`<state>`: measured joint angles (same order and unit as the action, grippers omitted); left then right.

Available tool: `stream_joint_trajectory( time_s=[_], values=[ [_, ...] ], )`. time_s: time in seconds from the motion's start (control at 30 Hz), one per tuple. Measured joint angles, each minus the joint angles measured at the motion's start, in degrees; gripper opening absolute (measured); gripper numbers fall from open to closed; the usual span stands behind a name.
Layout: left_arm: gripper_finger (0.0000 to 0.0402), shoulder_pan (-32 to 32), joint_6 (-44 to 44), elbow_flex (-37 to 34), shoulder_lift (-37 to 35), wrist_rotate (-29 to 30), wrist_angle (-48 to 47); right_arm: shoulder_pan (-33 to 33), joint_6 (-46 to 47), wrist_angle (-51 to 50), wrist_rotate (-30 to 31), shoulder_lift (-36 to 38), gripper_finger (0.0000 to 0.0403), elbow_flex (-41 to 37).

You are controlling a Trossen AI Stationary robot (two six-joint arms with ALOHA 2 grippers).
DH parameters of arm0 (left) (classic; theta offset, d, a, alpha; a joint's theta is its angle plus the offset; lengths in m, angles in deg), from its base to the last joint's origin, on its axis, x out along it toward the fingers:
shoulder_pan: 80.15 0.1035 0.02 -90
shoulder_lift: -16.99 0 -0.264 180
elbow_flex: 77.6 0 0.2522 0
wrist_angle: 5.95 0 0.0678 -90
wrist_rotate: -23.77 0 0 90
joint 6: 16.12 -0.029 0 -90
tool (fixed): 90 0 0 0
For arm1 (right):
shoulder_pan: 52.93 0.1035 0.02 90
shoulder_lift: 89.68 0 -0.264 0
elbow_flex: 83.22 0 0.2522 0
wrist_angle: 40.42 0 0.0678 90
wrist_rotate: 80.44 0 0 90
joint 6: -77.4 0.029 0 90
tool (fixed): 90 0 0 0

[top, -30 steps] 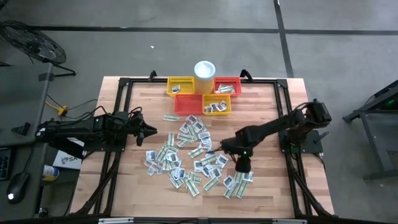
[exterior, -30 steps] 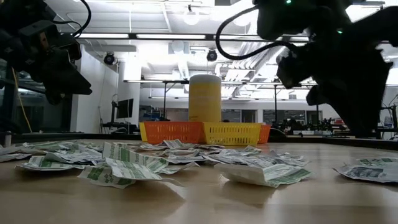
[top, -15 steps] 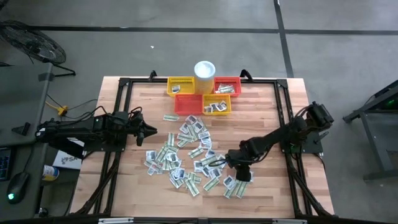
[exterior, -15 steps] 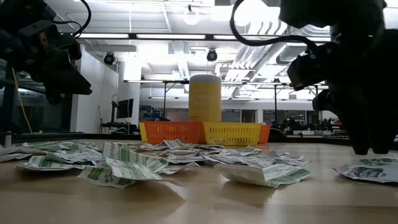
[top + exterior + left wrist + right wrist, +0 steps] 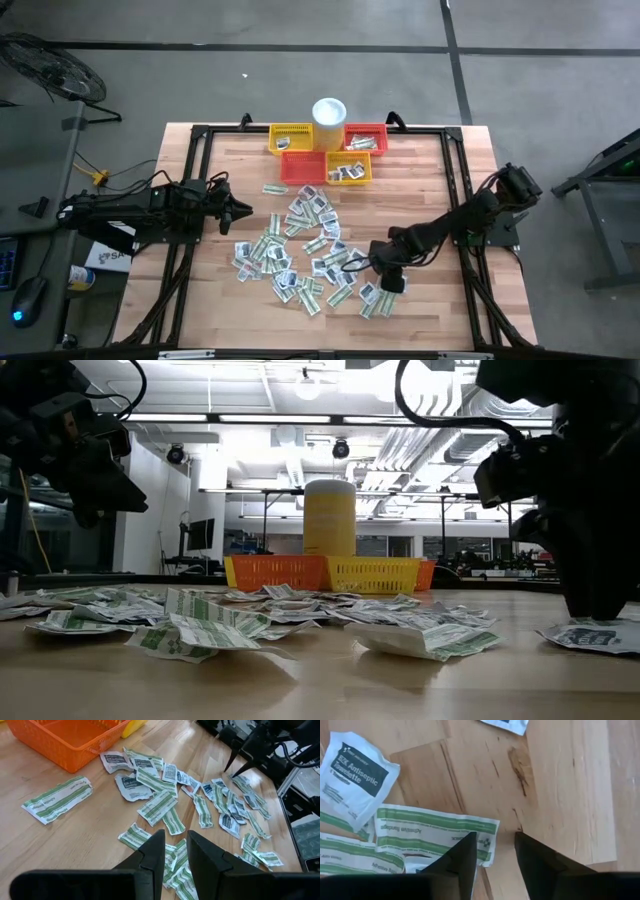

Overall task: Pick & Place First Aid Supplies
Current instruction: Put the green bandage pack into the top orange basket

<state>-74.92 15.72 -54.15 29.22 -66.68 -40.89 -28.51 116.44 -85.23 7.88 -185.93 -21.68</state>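
Sachets (image 5: 310,250) scattered mid-table, white and green-striped; print reads "Antiseptic Towelette" (image 5: 351,775) and "Adhesive Bandage" (image 5: 432,832).
Right gripper (image 5: 495,851) low at the heap's edge, fingers apart over the bandage strip's end; left gripper (image 5: 174,851) hovers beside the heap, fingers narrowly apart, empty.

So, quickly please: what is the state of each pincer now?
Left pincer: slightly open, holding nothing, beside the packets.
Right pincer: open, empty, low over an adhesive bandage packet.
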Motion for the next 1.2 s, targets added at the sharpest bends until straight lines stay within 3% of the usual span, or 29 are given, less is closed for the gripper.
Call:
stream_joint_trajectory(
  time_s=[0.43, 0.63, 0.87, 1.2],
  values=[
    [0.008, 0.0, 0.0, 0.0, 0.0, 0.0, 0.0, 1.4, 1.1, 0.4, 3.6, 0.2, 0.0006, -1.3],
    [0.008, 0.0, 0.0, 0.0, 0.0, 0.0, 0.0, 0.9, 4.3, 0.2, 5.3, 3.9, 0.0001, -1.8],
    [0.008, 0.0, 0.0, 0.0, 0.0, 0.0, 0.0, -1.8, 6.2, -0.4, 12.1, 11.7, 0.0, -1.7],
    [0.008, 0.0, 0.0, 0.0, 0.0, 0.0, 0.0, -11.4, 7.2, -2.0, 20.1, 22.2, 0.0, -0.9]
  ],
)
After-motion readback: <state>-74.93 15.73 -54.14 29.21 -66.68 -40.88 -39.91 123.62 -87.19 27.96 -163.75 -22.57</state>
